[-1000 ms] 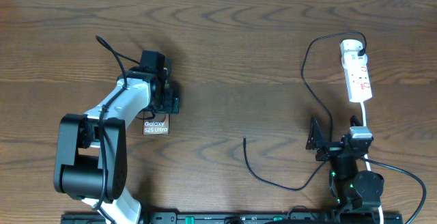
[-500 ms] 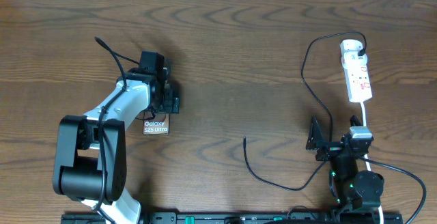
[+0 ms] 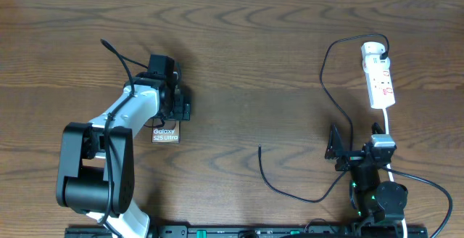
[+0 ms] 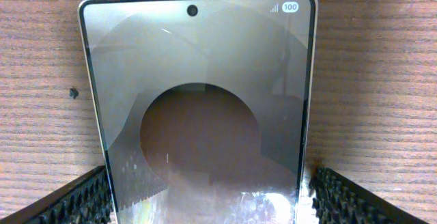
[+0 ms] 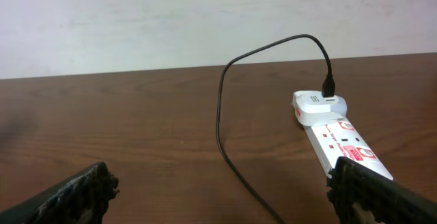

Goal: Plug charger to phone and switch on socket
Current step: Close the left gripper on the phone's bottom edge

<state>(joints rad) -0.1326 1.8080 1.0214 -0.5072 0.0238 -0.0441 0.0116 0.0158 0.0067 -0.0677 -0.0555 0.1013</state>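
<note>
The phone (image 3: 165,133) lies flat on the wooden table with white "Galaxy" lettering showing; its glossy face fills the left wrist view (image 4: 198,80). My left gripper (image 3: 178,110) is open with its jaws (image 4: 208,197) on either side of the phone's middle, the left jaw at its edge and the right a little apart. The socket (image 3: 380,78) lies at the far right and also shows in the right wrist view (image 5: 341,138). The charger cable (image 3: 335,100) runs from it in a loop to a free tip (image 3: 259,148). My right gripper (image 3: 339,151) is open and empty, with the cable (image 5: 232,162) on the table ahead of it.
A white cord (image 3: 388,125) runs from the socket toward the right arm's base. A pale wall (image 5: 205,19) stands behind the table's far edge. A small dark speck (image 4: 73,93) lies left of the phone.
</note>
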